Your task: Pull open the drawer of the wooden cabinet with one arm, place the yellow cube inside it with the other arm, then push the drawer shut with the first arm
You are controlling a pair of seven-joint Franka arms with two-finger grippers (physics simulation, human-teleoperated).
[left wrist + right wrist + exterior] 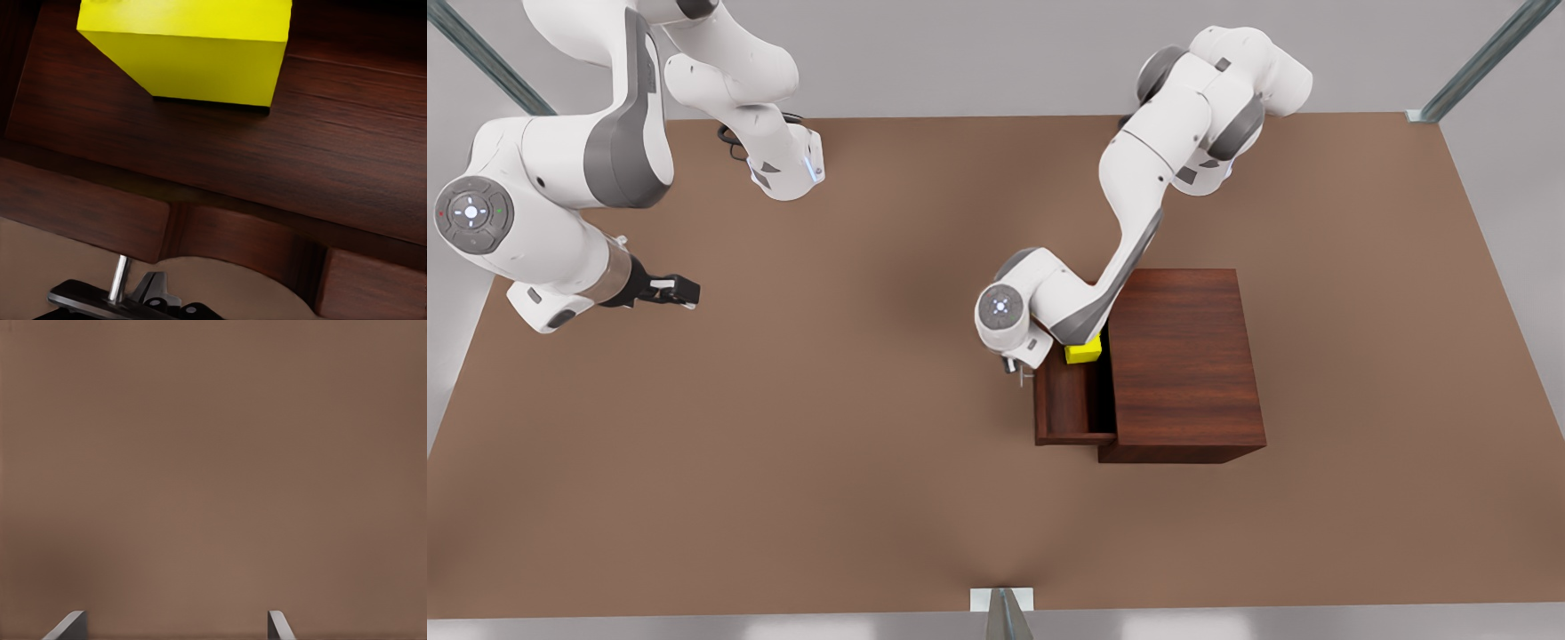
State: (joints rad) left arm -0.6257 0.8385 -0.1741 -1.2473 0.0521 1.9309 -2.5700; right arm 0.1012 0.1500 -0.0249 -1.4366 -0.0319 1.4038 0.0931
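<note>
Left gripper [1021, 363]: at the drawer's front panel, beside the silver bar handle [119, 279]; whether its fingers are spread or pressed together I cannot tell.
Right gripper [680, 291]: far off at the front view's left, hanging over the bare brown table [827, 427], fingers spread with nothing between them; this arm waits.
Right fingertips [70, 625]: two grey tips set wide apart in the right wrist view, plain table beyond them.
Writing: no readable brand, label or lettering on cube, cabinet or arms.
Yellow cube [1084, 352]: small, bright yellow, plain faces, sharp edges; it sits on the drawer floor at the far end of the tray, close to the cabinet's front and partly under the left arm's forearm.
Drawer [1069, 400]: pulled out toward the front view's left, a shallow dark reddish-brown tray with low walls and the same wood grain as the cabinet.
Wooden cabinet [1183, 356]: boxy, dark reddish-brown, horizontal grain, standing on the table at the front view's right of centre.
</note>
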